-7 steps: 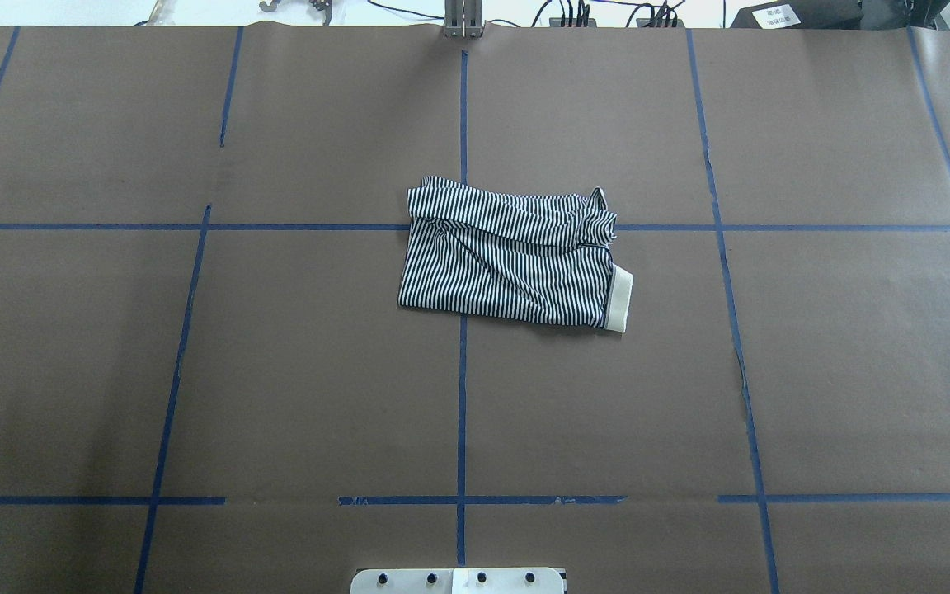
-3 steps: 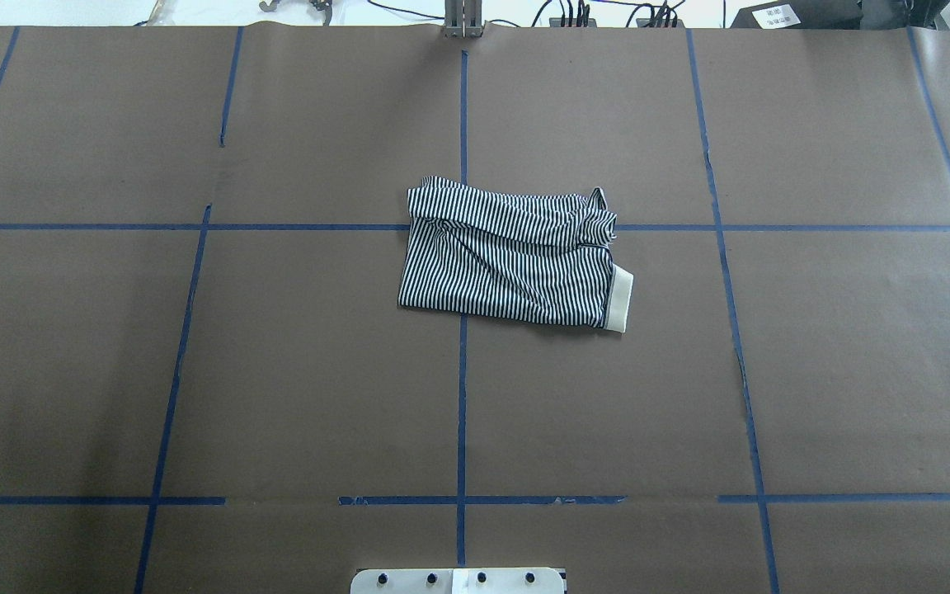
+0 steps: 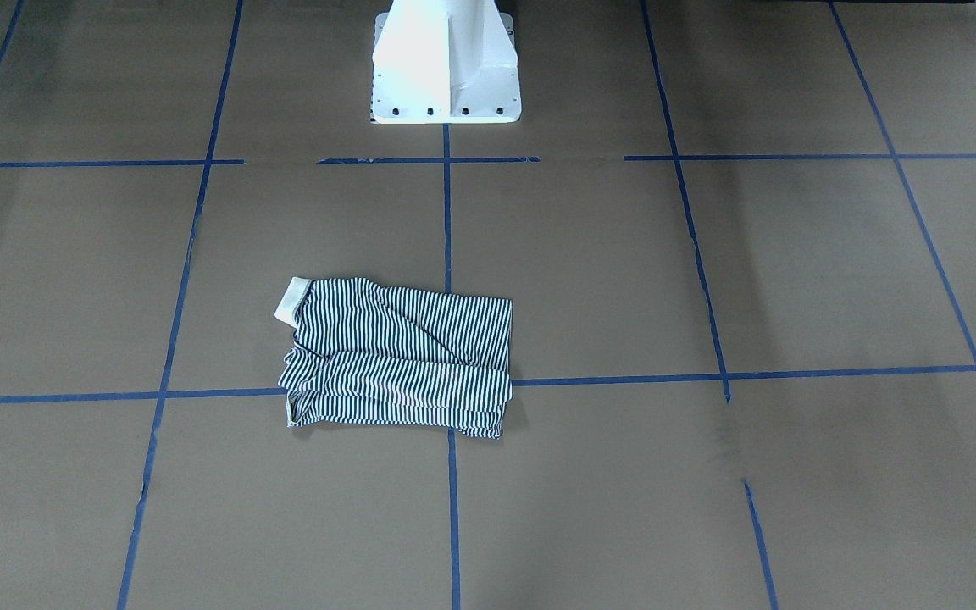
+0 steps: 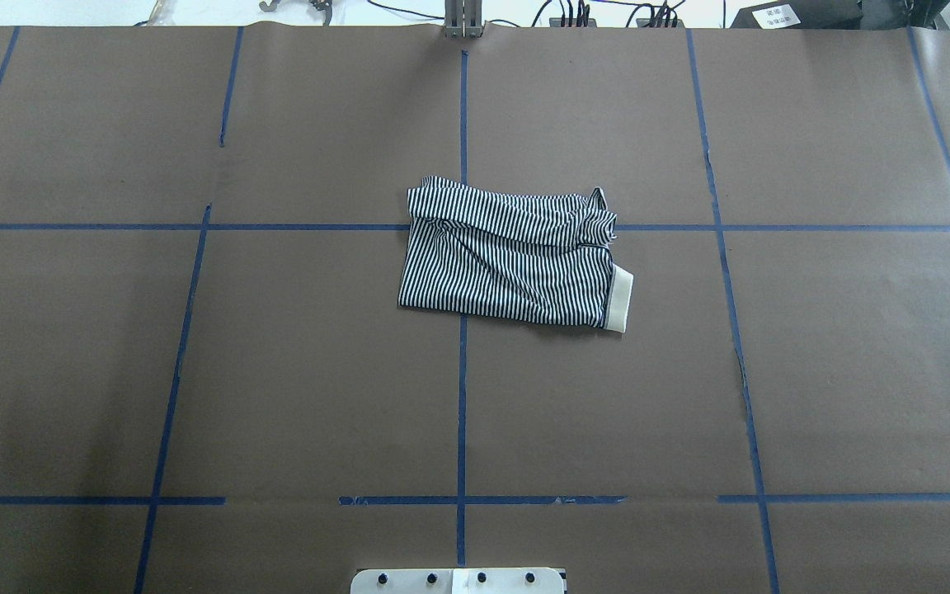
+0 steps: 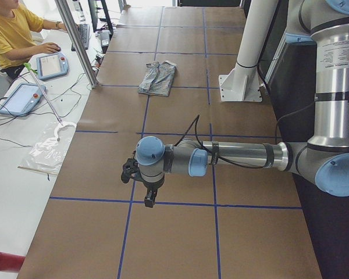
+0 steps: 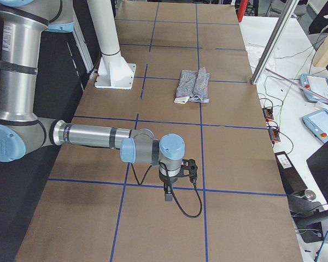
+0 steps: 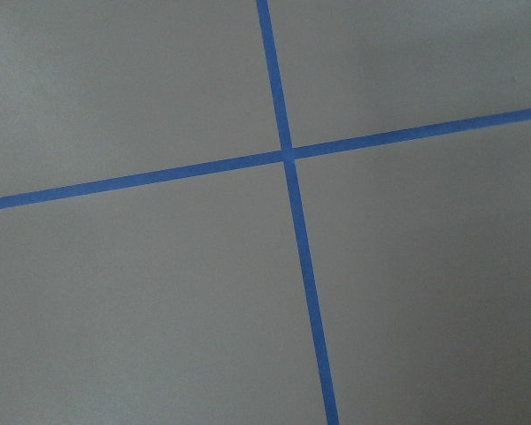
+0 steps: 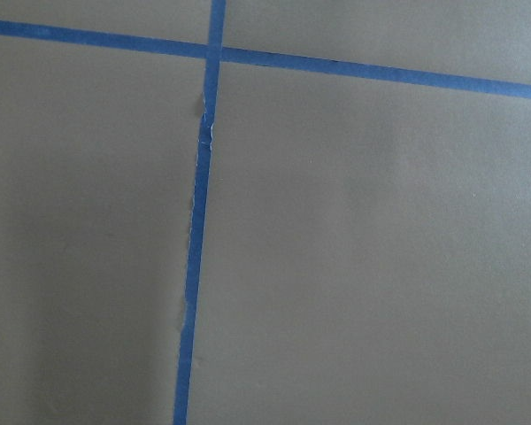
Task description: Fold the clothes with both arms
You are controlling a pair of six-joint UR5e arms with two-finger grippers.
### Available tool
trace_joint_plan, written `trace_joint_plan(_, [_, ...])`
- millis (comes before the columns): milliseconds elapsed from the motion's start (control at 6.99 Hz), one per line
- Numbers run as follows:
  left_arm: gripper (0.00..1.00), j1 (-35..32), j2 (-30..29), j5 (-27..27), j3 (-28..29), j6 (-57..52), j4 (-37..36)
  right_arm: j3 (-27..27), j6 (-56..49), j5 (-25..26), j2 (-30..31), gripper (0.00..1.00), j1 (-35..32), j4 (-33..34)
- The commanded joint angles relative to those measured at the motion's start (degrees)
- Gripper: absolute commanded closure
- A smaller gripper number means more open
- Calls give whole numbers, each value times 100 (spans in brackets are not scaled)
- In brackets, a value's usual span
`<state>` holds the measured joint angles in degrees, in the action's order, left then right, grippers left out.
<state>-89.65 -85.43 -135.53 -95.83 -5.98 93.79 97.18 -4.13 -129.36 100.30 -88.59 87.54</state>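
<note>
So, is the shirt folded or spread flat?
Folded: the shirt lies as a compact rectangle, with cloth layers doubled over each other.

No writing can be read in any view. A white label [image 5: 335,58] with fine black print wraps the upright tube of the left arm [image 5: 238,154], and a second label [image 6: 10,34] sits on the upright tube of the right arm [image 6: 93,135]. Both are too small to make out. A white sticker [image 4: 774,14] on a black box [image 4: 813,12] beyond the desk's [image 4: 277,371] far edge is equally illegible.
</note>
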Motion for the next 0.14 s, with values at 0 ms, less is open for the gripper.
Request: trace_joint_plan(0, [0,0,9,0,2,0,8,-6,0,-1,-1,0,0,0])
